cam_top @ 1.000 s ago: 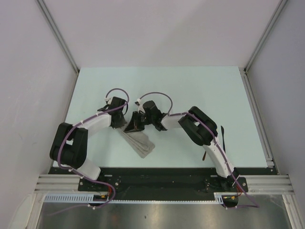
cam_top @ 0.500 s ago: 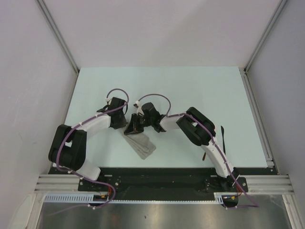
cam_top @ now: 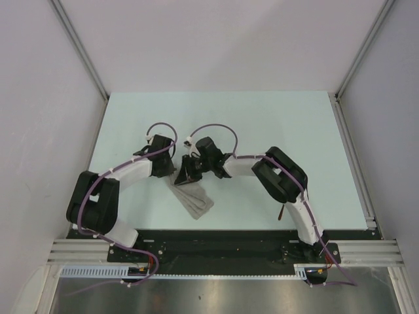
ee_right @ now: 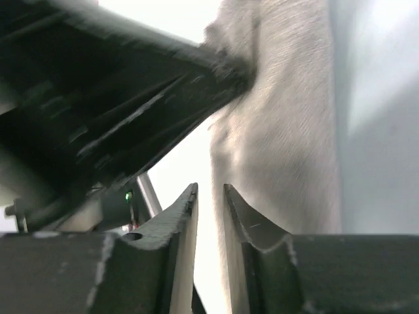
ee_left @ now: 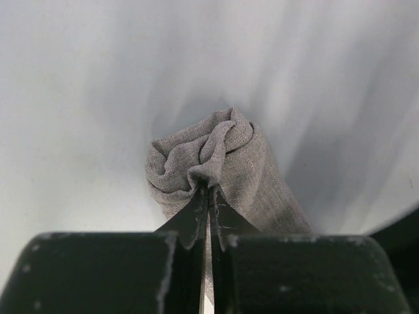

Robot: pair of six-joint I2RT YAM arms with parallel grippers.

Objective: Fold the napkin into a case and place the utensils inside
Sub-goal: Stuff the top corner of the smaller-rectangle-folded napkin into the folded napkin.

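- Top external: napkin [cam_top: 195, 200], folded to a narrow strip, lies on the tabletop [cam_top: 275, 118], left of centre and low in frame. Both hands meet at its upper end.
- Left wrist: left hand [ee_left: 208, 191] is closed on the cloth's end, which is bunched and rolled, not flat.
- Right wrist: right hand [ee_right: 209, 196] has its jaws a slit apart with nothing between. Cloth sits just beyond, upper right.
- Utensils not clearly made out.
- Risks: the pinch may span every layer, sealing the mouth; a pull could undo the folds; the hands are close enough to collide.
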